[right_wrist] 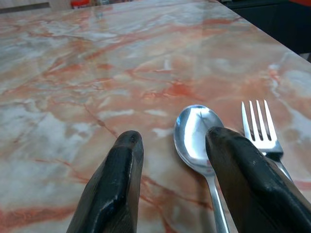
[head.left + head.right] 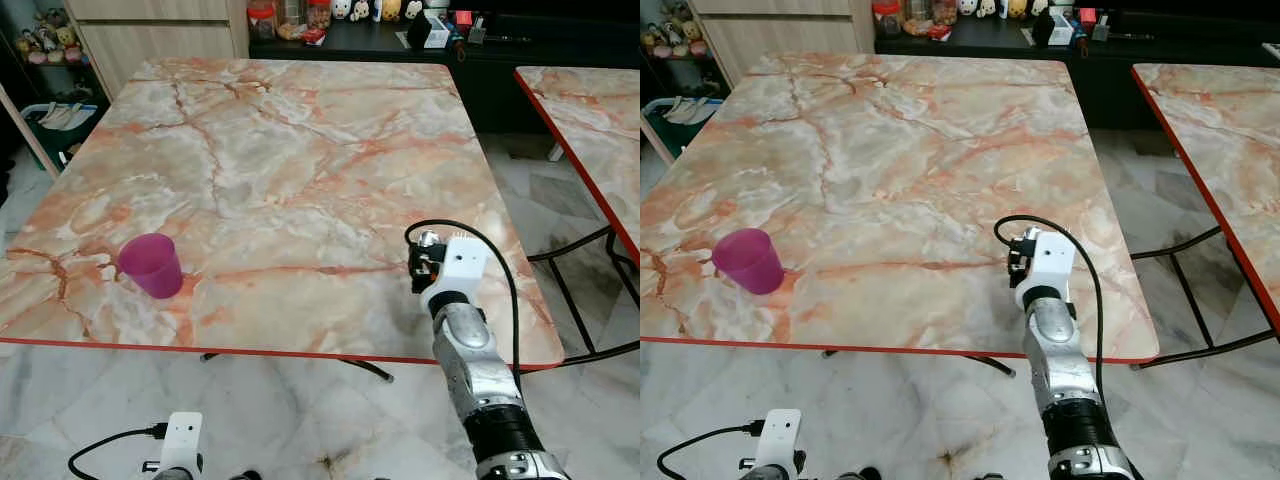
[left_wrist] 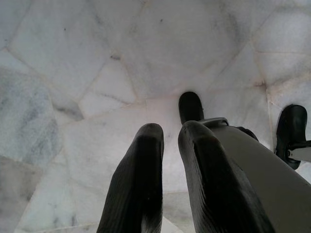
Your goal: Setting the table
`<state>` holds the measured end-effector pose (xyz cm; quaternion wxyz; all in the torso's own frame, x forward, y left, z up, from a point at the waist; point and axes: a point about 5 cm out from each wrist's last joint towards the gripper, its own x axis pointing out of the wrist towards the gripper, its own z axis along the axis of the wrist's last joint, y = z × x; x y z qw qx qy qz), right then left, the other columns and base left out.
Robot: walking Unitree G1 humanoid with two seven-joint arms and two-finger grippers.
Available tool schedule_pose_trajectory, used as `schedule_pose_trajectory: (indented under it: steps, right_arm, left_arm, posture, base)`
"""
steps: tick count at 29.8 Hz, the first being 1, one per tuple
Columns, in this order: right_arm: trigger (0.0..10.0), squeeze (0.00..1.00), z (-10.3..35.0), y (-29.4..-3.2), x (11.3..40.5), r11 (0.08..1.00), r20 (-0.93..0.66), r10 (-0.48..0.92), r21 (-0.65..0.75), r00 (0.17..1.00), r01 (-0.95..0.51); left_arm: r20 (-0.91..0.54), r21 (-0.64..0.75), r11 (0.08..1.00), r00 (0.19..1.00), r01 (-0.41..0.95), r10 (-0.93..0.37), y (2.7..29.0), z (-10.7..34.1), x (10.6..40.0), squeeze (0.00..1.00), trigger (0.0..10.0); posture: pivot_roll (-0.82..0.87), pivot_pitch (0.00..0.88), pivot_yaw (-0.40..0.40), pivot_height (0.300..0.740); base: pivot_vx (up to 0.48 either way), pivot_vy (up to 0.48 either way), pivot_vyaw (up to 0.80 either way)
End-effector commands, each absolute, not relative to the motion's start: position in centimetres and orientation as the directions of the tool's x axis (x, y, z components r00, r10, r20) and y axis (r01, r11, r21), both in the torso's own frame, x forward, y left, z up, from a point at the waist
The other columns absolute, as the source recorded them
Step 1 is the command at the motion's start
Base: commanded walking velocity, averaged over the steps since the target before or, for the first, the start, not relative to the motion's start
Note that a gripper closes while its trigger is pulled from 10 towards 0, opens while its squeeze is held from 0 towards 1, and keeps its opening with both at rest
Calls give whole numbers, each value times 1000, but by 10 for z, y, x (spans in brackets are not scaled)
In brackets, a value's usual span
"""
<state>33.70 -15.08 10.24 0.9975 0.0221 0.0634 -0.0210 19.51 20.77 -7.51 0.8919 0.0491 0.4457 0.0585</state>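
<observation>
Table: marble-patterned top (image 2: 300, 150) with a red rim.
Cup: purple plastic cup (image 2: 152, 265) stands upright near the table's front left corner.
Spoon: metal spoon (image 1: 197, 133) lies flat near the front right edge, just beside a fork (image 1: 260, 128); whether they touch is hard to tell.
Right gripper: right gripper (image 1: 177, 167) is low over the table's front right part, fingers spread apart and holding nothing, one finger overlapping the spoon in view.
Left gripper: left gripper (image 3: 167, 160) hangs over the marble floor (image 3: 73, 73), fingers nearly closed, empty.
</observation>
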Motion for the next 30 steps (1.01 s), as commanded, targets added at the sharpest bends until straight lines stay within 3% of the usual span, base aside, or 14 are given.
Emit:
schedule_pose_trajectory:
  steps: [1, 13, 30]
  right_arm:
    - [10000, 0, 94, -155, 333, 997, -169, -63, 44, 984, 71]
    - [10000, 0, 88, -166, 330, 993, -208, -104, 38, 972, 115]
    - [10000, 0, 80, -160, 328, 985, -246, -87, 124, 965, 120]
  left_arm:
    - [-813, 134, 989, 562, -70, 150, 209, -80, 185, 0, 10000]
    - [-813, 137, 988, 561, -71, 153, 211, -80, 184, 0, 10000]
    - [-817, 139, 988, 556, -69, 154, 210, -82, 181, 0, 10000]
  posture:
    - [-45, 152, -23, 740]
    - [-43, 157, -25, 740]
    - [-35, 162, -23, 740]
  base:
    - [0, 0, 0]
    - [0, 0, 0]
    - [0, 0, 0]
